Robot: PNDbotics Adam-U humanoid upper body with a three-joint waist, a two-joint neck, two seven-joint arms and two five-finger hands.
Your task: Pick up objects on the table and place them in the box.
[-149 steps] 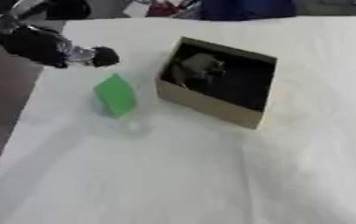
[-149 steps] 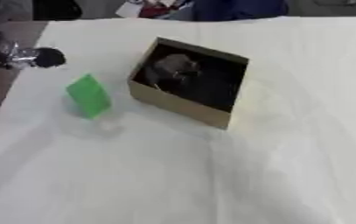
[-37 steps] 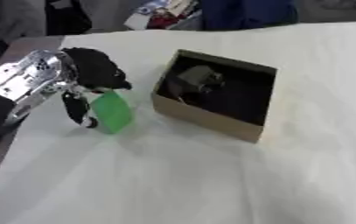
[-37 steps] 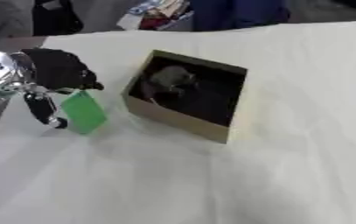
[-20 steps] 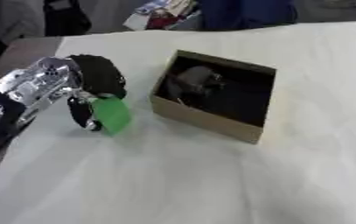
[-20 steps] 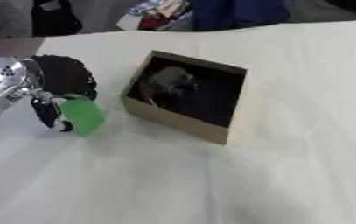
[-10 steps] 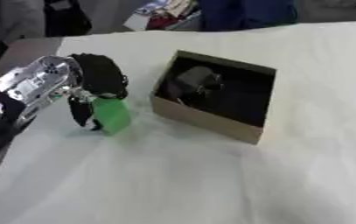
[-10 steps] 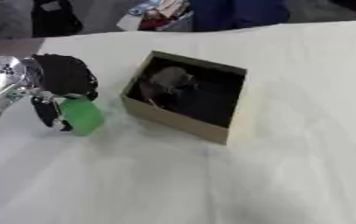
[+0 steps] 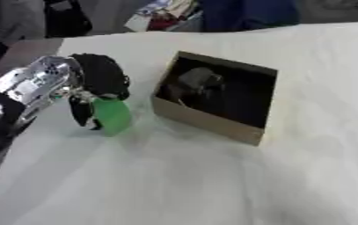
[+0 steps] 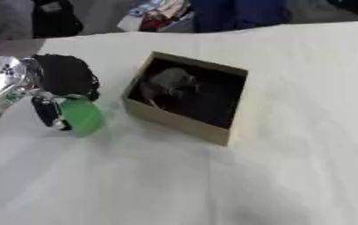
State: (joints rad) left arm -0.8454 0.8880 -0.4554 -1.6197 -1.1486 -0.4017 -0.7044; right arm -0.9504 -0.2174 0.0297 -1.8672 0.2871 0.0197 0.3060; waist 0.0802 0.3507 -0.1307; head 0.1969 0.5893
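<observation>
**Left hand closes on green block beside box**

The left hand (image 9: 97, 83) has its fingers curled round a green block (image 9: 111, 115), which lies on the white table (image 9: 174, 180). The cardboard box (image 9: 212, 121) lies just to the block's right, holding a dark object (image 9: 193, 83). The right hand is out of view. No writing is legible.

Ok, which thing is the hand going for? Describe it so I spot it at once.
Start at the open cardboard box mid-table. Left of it, the left hand has its fingers around a small green block. It is the only bright green thing there.
</observation>
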